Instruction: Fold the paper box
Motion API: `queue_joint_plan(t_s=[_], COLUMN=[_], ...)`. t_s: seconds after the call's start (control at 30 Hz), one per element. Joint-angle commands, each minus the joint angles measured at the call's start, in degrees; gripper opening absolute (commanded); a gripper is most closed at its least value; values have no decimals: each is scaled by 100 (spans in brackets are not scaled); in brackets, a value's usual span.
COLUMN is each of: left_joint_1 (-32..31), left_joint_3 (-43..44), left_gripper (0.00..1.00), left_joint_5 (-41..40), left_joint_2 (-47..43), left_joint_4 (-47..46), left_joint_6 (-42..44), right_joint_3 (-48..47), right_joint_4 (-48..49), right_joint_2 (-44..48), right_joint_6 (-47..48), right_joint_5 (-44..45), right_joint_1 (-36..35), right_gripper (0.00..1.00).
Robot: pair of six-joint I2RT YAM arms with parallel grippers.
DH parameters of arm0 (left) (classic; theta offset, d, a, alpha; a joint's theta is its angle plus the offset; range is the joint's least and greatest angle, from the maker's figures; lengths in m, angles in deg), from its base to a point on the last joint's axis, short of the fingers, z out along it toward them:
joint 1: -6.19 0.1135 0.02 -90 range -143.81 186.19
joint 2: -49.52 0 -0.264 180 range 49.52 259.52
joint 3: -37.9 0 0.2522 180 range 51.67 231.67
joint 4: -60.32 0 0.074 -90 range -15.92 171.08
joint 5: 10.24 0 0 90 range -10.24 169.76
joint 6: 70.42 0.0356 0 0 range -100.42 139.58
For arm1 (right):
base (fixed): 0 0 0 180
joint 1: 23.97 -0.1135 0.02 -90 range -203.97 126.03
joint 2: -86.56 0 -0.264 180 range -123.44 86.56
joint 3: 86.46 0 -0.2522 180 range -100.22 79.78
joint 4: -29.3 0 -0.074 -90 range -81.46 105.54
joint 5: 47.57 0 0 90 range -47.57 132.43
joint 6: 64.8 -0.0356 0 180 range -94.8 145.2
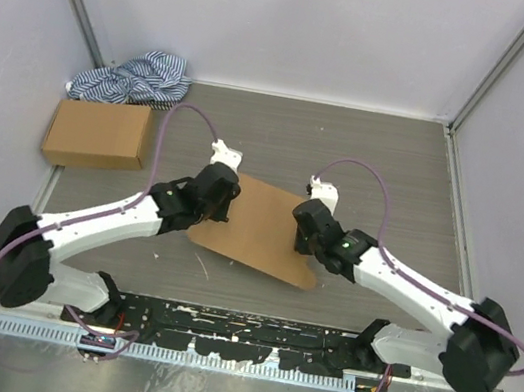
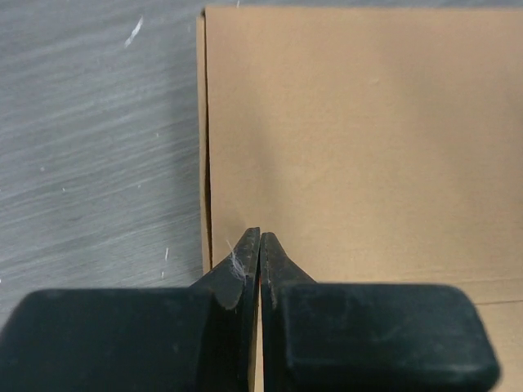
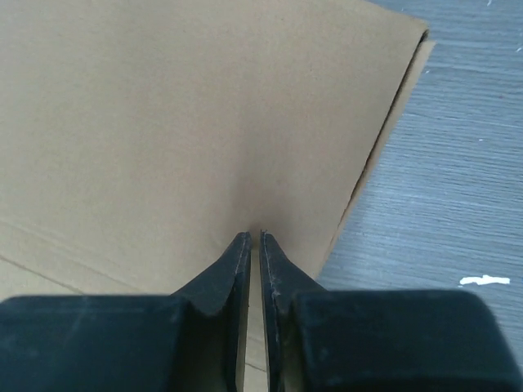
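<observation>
Pale grey walls (image 1: 303,21) close in a grey wood-grain table (image 1: 399,169). In the far left corner lies a crumpled blue-and-white striped cloth (image 1: 133,77). Just in front of it sits a small ready-made brown cardboard box (image 1: 97,133), closed, so its contents cannot be seen.

The left arm reaches in from the near left. The left gripper (image 2: 260,237) hovers over the left part of the paper box (image 1: 256,231), a plain brown die-cut cardboard piece lying flat and slightly askew in the middle of the table. Its fingers are pressed together tip to tip, pointing onto the top panel just beside the box's left edge, where two stacked layers of card show. Nothing is clamped between them. The box is folded down flat, and nothing can be seen inside it.

Over the right part of the box, near its right edge, the right gripper (image 3: 255,237) points onto the card. Its fingers are drawn together with only a hairline slit between them, holding nothing.
</observation>
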Motion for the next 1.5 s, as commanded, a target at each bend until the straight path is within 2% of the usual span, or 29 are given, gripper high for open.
queue_joint_plan(t_s=[0.0,0.13,0.33,0.6,0.73,1.03,1.23,1.47], left_joint_1=[80,100,120,366,768,1040,1087,1086], left_joint_3=[-113,-208,-301,-328,-132,625,889,664], left_gripper=[7,6,5,5,5,5,5,7], left_joint_5=[-3,78,171,217,698,801,846,847], left_joint_2=[530,850,1045,1302,1548,1958,1959,1313], left_joint_4=[-75,-54,-56,-337,-463,-357,-215,-132], left_joint_6=[-13,-177,-304,-350,-340,-25,36,-92], right_joint_3=[135,241,224,-88,-361,-989,-1081,-1065], right_joint_4=[768,1080,1262,1640,1693,1741,1681,1433], right_joint_2=[-662,-1100,-1322,-1960,-2181,-2574,-2512,-1865], right_joint_6=[73,19,117,560,689,682,596,705], right_joint_5=[-160,-311,-367,-1114,-1207,-1441,-1339,-624], right_joint_1=[138,188,342,1136,1303,1454,1458,1455], right_gripper=[14,5,5,4,3,3,1,1])
